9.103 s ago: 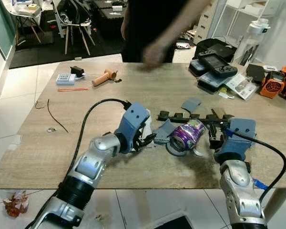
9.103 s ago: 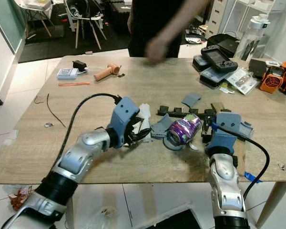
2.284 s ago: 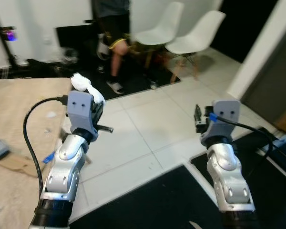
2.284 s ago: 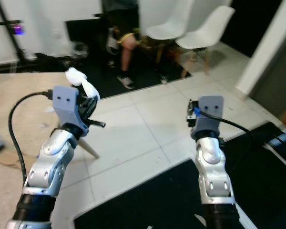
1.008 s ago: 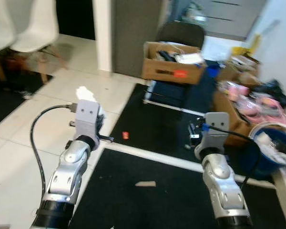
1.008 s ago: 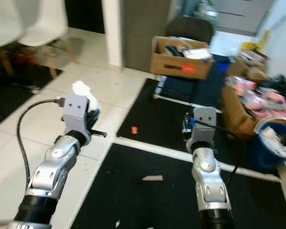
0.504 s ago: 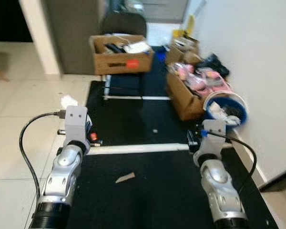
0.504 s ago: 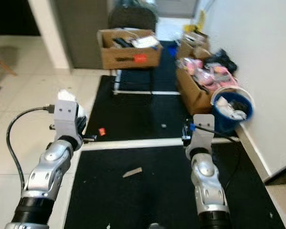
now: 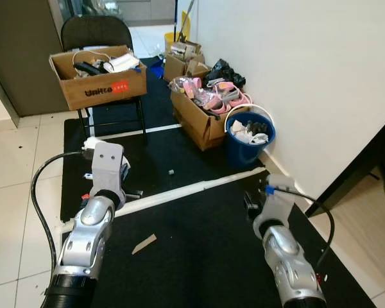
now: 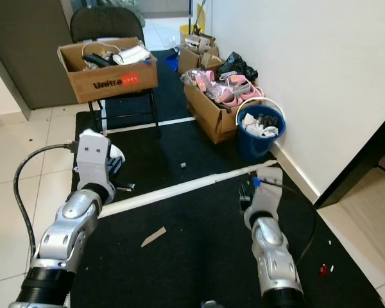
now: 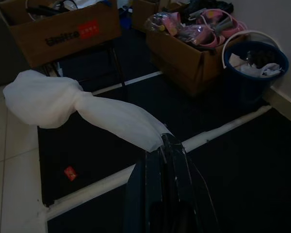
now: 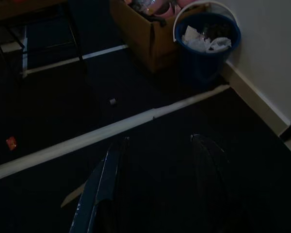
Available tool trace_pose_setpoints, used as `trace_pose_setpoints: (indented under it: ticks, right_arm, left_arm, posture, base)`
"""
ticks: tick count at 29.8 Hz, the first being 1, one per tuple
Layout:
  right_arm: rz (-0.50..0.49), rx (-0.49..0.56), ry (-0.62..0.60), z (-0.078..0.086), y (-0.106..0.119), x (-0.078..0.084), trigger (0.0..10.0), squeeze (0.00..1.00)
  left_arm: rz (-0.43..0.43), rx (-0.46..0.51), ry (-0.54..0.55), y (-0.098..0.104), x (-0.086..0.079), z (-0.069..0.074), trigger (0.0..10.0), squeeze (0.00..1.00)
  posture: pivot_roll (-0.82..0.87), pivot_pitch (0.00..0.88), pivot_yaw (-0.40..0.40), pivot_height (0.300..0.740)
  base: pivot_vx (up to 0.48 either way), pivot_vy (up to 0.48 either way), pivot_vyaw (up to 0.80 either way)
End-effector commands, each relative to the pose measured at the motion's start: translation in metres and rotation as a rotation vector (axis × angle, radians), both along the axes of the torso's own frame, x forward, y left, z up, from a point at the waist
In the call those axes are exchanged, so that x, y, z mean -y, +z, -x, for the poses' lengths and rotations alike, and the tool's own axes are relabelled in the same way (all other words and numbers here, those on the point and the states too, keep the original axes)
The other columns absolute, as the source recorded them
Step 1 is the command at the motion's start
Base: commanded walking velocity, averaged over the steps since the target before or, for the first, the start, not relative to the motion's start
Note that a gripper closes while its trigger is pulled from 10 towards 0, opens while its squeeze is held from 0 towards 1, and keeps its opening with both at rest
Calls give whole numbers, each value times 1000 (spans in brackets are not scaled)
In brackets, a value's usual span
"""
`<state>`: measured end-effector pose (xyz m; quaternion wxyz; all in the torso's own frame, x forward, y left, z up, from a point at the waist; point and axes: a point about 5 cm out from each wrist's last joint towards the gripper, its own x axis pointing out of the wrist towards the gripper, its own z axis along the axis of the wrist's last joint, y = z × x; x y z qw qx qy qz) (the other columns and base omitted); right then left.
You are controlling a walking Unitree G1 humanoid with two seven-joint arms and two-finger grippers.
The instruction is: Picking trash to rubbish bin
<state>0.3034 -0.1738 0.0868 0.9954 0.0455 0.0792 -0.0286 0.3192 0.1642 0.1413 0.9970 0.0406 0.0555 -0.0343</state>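
Left pincer (image 11: 162, 145) clenched on a white tissue wad (image 11: 72, 109), arm raised at chest height; in the head view the wad peeks out at about 11 o'clock of the wrist housing. Right pincer (image 12: 160, 160) released, fingers spread, nothing between them, held forward at roughly the same height.

Surroundings, largest first. Black floor mat (image 9: 199, 256) underfoot, crossed by a white strip (image 9: 192, 189) running from 8 o'clock to 2 o'clock. White wall (image 9: 308, 77) along the 3 o'clock side. Chair (image 9: 96, 32) at 11 o'clock carrying a cardboard box (image 9: 99, 80) of clutter. Second cardboard box (image 9: 202, 112) with pink items at 12 to 1 o'clock, on the floor. Blue bucket (image 9: 250, 138) just beside that box, against the wall at about 1 o'clock; white crumpled paper already inside, so I take it for the rubbish bin. Small scrap (image 9: 144, 244) on the mat near the left arm; red fleck (image 11: 70, 173) nearer the tile edge.

Step, as judged: carry phase, trash in hand, bin not yet within reach.

Next move calls for stepping on toward 1 o'clock, bringing the left pincer over the bucket's rim, then letting go. Wad is light and loosely pinched; it may drift or snag on release.
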Motion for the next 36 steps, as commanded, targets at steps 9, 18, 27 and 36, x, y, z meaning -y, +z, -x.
trace_pose_setpoints:
  ticks: [9, 18, 27, 36]
  right_arm:
    - [14, 7, 12, 0, -2, 5, 10000, 0]
    - [6, 0, 60, -3, -4, -5, 10000, 0]
    - [1, 6, 76, -5, -4, -7, 10000, 0]
    - [-4, 3, 76, -5, -5, -6, 10000, 0]
  left_arm:
    - [32, -9, -40, -4, 4, 3, 10000, 0]
    - [16, -5, -47, -3, 6, 4, 10000, 0]
    - [16, -8, -42, -4, 4, 5, 10000, 0]
    - [22, -10, -46, -5, 6, 7, 10000, 0]
  posture:
    - [-69, 81, -10, 740]
    - [-58, 70, -21, 740]
    - [-56, 70, -24, 740]
    - [-59, 75, -22, 740]
  base:
    - [260, 0, 0]
    - [454, 0, 0]
    - [454, 0, 0]
    - [454, 0, 0]
